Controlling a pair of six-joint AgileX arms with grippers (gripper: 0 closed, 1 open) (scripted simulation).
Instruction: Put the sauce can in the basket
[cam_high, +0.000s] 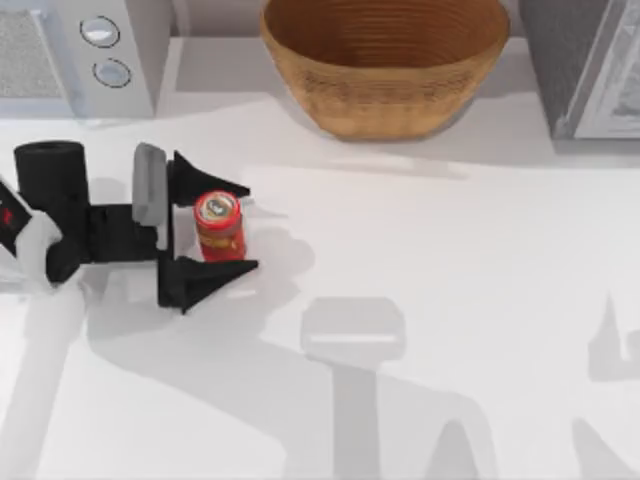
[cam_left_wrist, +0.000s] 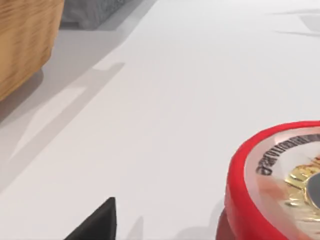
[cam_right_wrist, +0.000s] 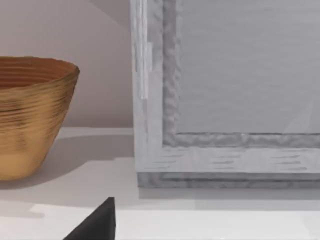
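Note:
The sauce can (cam_high: 219, 225), red with an orange band and a silver top, stands upright on the white table at the left. My left gripper (cam_high: 250, 227) is open, one black finger on each side of the can with gaps between. The left wrist view shows the can's red-rimmed top (cam_left_wrist: 280, 185) up close and one fingertip (cam_left_wrist: 100, 222). The wicker basket (cam_high: 385, 85) stands at the back centre, well beyond the can; its wall also appears as the basket (cam_left_wrist: 22, 45) and the basket (cam_right_wrist: 30, 115). My right gripper (cam_right_wrist: 160, 236) faces the back right corner, one fingertip (cam_right_wrist: 100, 220) set far off centre, open.
A white appliance with two round knobs (cam_high: 85, 50) stands at the back left. A grey box-like appliance (cam_high: 590, 65) stands at the back right, beside the basket, and looms near my right wrist as the grey appliance (cam_right_wrist: 230, 100). Bare table (cam_high: 450, 300) spreads right of the can.

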